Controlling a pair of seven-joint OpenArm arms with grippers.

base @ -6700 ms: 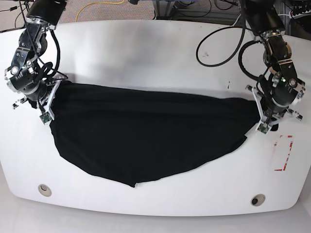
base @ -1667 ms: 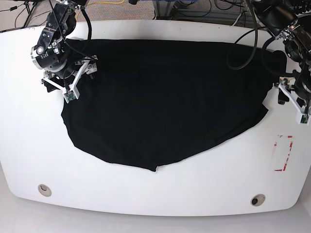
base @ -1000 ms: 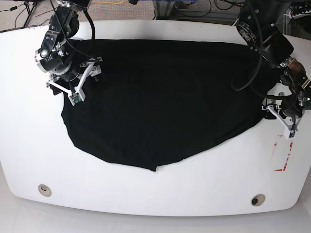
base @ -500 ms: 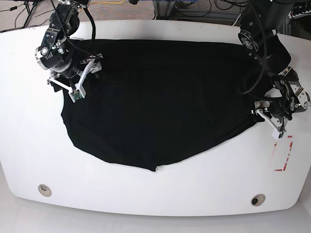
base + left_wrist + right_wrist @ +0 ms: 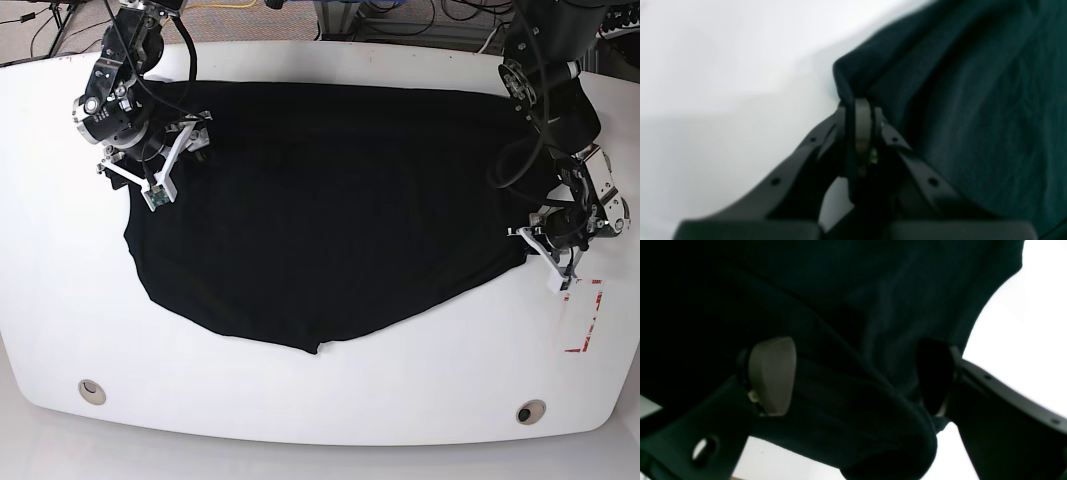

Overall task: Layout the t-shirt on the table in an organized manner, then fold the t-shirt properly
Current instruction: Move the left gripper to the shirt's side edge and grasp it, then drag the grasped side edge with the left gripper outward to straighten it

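While left jaws pinch the t-shirt [image 5: 973,100] edge, right jaws straddle it.

We see the t-shirt [image 5: 330,210] spread across the table [image 5: 300,400], reaching from its far edge down to a point near the middle front. At the shirt's far corner on the view's left sits the right gripper [image 5: 165,160], over the cloth. At the view's right edge the left gripper [image 5: 545,245] meets the shirt's corner, with the tape rectangle [image 5: 583,315] just beside it, toward the front. Two grommet holes [image 5: 92,391] flank the front edge.
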